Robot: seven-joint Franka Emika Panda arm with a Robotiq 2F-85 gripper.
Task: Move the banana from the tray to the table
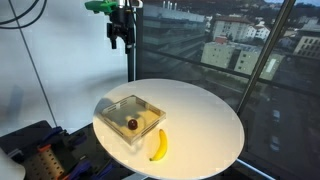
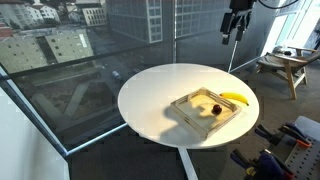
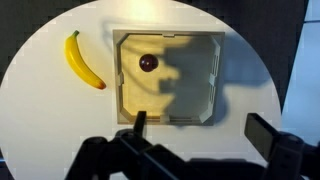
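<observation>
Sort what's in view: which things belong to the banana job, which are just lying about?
Job: banana, on the table beside the tray; open gripper above.
Lying about: small dark round fruit in the tray.

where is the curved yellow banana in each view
Exterior view: curved yellow banana lower centre, on round white table.
Exterior view: banana right of centre.
Wrist view: banana upper left.
Shared landmark: shallow beige square tray beside it, dark round fruit inside.
</observation>
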